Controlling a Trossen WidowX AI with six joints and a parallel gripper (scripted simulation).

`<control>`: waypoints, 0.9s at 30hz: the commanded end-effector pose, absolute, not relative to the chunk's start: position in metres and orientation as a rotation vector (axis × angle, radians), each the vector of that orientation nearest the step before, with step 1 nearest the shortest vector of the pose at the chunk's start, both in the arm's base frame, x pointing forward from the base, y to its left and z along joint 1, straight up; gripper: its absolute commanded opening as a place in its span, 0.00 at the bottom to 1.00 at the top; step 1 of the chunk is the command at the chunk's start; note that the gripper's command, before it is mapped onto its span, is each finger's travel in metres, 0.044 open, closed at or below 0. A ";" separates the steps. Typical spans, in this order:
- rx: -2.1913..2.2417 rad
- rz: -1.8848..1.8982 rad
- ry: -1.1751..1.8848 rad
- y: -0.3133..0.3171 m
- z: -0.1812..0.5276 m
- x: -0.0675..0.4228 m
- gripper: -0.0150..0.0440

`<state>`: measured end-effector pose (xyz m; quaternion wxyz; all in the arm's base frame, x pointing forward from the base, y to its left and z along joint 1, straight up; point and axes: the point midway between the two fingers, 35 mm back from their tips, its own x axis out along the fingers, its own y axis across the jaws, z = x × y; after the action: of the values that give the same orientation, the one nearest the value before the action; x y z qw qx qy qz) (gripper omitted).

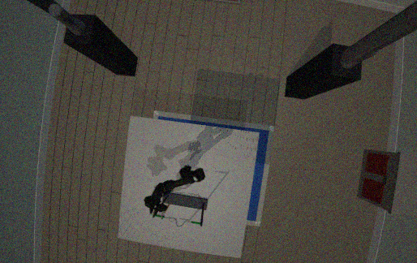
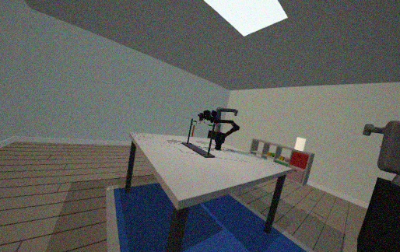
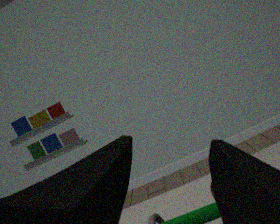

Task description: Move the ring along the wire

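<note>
The wire stand (image 1: pixel 186 200) (image 2: pixel 198 149) sits on the white table with a post at each end. The ring's orange handle (image 2: pixel 193 130) hangs at the left post (image 2: pixel 189 134), on the green part of the wire (image 1: pixel 159 217) (image 3: pixel 185 223). My gripper (image 1: pixel 153 209) (image 2: pixel 205 115) (image 3: pixel 171 148) is by that post, just above the ring. Its fingers stand partly apart with nothing seen between them. The handle is hidden in the wrist view.
The other green part (image 1: pixel 195 222) is at the far post (image 2: pixel 210 141). The thin grey wire sags between the two posts. A shelf with coloured boxes (image 2: pixel 283 157) (image 3: pixel 44 132) stands by the wall. Another robot on a black pedestal (image 2: pixel 394 210) stands off the table.
</note>
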<state>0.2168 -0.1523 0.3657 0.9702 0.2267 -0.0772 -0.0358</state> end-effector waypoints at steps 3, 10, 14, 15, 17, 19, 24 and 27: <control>0.358 -0.083 -0.052 -0.160 0.295 0.217 0.53; 0.252 -0.063 0.056 -0.157 0.211 0.211 0.53; 0.197 -0.039 0.104 -0.145 0.166 0.204 0.53; 0.184 -0.031 0.114 -0.141 0.155 0.202 0.53; 0.152 -0.016 0.129 -0.133 0.136 0.197 0.53; 0.119 0.000 0.139 -0.123 0.120 0.192 0.53; 0.083 0.017 0.146 -0.112 0.103 0.187 0.53; 0.079 0.016 0.150 -0.112 0.104 0.190 0.53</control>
<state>0.1889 -0.1140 0.1059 0.9961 0.0477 0.0736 0.0062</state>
